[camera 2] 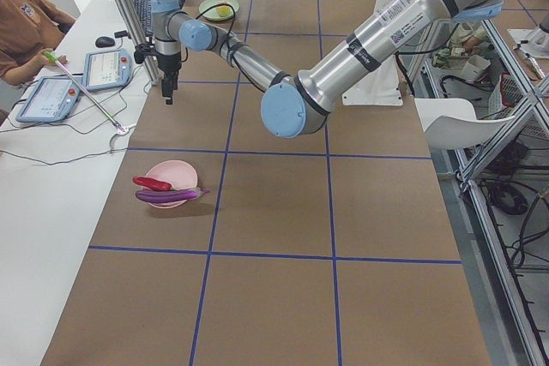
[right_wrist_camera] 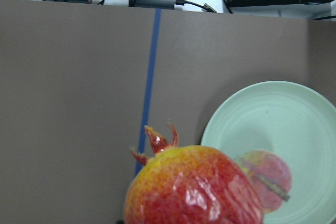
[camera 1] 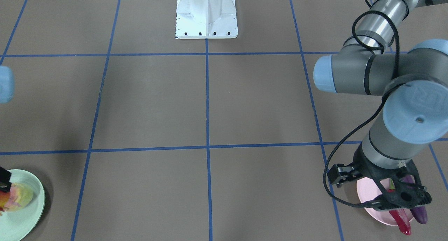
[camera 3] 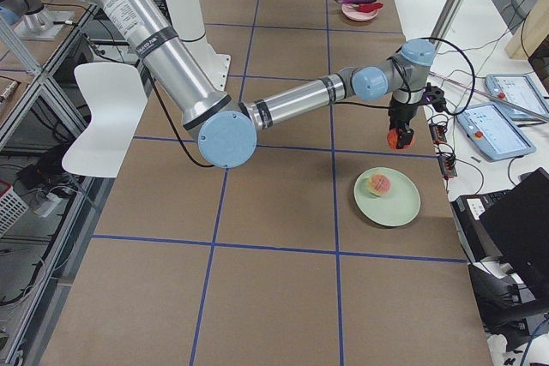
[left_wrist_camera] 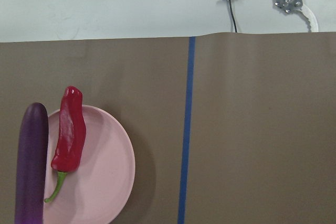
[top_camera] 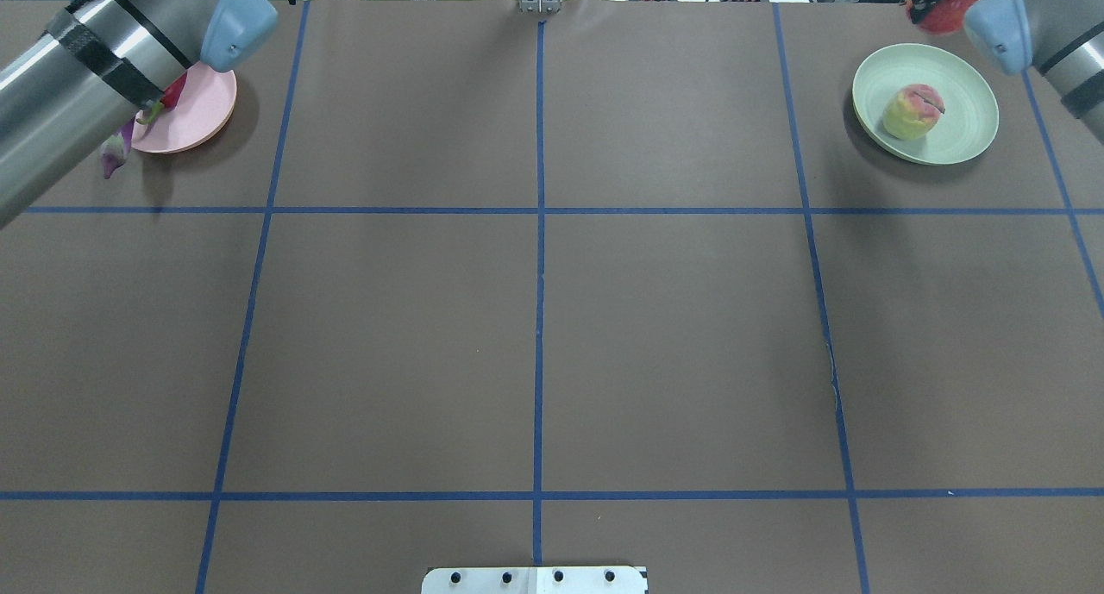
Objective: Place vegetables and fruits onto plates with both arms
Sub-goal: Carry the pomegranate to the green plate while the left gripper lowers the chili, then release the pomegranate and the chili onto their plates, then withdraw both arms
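Down to the lower left of the left claw (camera 1: 404, 198) sits the pink plate (left_wrist_camera: 105, 182), red chili (left_wrist_camera: 71, 135) on it, green stem (left_wrist_camera: 56, 188) trailing back clawward; purple eggplant (left_wrist_camera: 31, 161) alongside, over the far-left rim; blue tape line (left_wrist_camera: 186, 129) runs straight ahead

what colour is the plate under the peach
Pale mint green; the plate shows best in the overhead view.

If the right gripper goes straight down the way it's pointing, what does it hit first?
Its held pomegranate would likely touch the table just beside the green plate, or its rim; depth is unclear.
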You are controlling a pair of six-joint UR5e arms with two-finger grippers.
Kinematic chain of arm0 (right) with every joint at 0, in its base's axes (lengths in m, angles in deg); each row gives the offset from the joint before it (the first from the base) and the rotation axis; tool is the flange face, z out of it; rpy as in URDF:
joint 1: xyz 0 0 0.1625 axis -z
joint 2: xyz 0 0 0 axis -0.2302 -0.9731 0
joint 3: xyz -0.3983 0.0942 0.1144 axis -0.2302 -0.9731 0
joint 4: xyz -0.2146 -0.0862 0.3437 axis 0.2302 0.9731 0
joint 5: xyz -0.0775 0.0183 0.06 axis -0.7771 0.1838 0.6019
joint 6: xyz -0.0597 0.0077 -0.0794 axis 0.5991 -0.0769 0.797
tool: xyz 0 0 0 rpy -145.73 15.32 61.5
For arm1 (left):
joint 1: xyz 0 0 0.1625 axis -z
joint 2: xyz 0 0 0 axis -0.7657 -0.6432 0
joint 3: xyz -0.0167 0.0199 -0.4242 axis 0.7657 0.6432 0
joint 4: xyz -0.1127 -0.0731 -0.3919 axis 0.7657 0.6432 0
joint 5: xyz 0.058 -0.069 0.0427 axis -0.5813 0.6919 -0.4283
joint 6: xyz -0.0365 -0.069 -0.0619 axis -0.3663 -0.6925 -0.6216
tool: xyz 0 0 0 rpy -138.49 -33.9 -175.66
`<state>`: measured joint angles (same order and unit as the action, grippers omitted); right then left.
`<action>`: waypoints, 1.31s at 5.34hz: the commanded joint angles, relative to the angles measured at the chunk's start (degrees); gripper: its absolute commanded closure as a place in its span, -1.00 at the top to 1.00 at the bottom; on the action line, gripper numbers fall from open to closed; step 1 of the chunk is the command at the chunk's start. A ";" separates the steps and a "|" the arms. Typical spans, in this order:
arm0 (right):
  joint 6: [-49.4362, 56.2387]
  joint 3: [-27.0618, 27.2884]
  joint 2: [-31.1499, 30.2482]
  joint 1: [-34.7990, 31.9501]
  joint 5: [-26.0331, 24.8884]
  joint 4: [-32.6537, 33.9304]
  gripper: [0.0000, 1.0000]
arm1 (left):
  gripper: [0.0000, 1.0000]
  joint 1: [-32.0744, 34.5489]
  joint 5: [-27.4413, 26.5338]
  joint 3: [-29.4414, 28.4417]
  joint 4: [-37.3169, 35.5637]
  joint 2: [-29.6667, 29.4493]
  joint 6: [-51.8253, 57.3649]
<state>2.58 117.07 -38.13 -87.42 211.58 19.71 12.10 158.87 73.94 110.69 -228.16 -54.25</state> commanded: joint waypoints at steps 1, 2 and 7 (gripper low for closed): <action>2.32 -12.70 -1.44 -1.47 -0.12 -15.45 -1.00 | 1.00 -1.24 0.43 2.39 -1.18 0.25 -1.95; 2.41 -16.61 -1.36 -1.39 -0.65 -19.30 -1.00 | 1.00 -1.50 0.43 2.56 -1.18 0.07 -2.65; 1.88 -22.72 -0.83 3.80 -10.14 -24.17 -0.17 | 1.00 -2.56 0.16 2.91 -1.10 0.25 -4.33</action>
<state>4.60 94.43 -38.94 -84.00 202.00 -4.42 9.55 159.04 76.85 109.59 -227.97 -58.57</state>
